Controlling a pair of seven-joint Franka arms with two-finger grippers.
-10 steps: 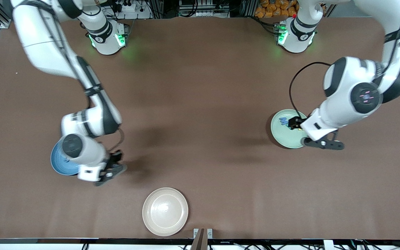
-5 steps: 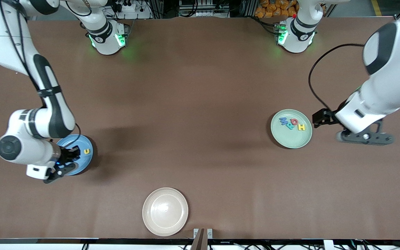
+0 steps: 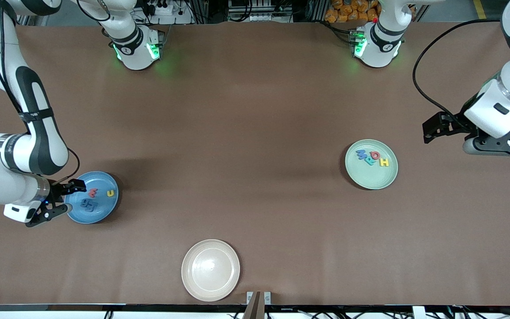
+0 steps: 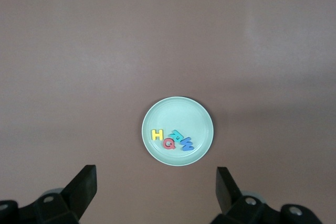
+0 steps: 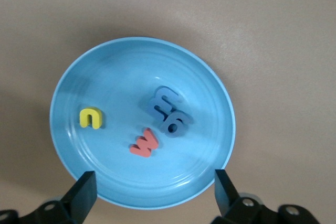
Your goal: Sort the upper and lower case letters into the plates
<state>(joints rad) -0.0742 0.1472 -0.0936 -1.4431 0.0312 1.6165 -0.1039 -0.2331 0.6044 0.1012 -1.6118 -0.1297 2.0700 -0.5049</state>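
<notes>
The sky blue plate [image 3: 104, 212] lies toward the right arm's end of the table and holds a salmon letter [image 3: 92, 192], a yellow letter [image 3: 110, 193] and two blue letters [image 3: 89, 204]. My right gripper [image 3: 63, 199] is open and empty over that plate's outer edge. In the right wrist view the plate [image 5: 121, 66] and its letters [image 5: 144, 144] show between the open fingers [image 5: 84, 192]. The mint green plate [image 3: 370, 178] holds four letters [image 3: 372, 157]. My left gripper [image 3: 430, 129] is open and empty, up beside it. The left wrist view shows that plate [image 4: 178, 109] and its letters [image 4: 168, 143].
A cream-white round plate [image 3: 210, 270] lies empty near the table's front edge, between the two arms' sides. The brown table [image 3: 246, 133] stretches bare between the plates. The arms' bases [image 3: 137, 48] stand along the back edge.
Both arms have swung outward off their plates. The right gripper slid to the blue plate's outer edge, uncovering its letters. The left gripper rose away from the mint plate.
</notes>
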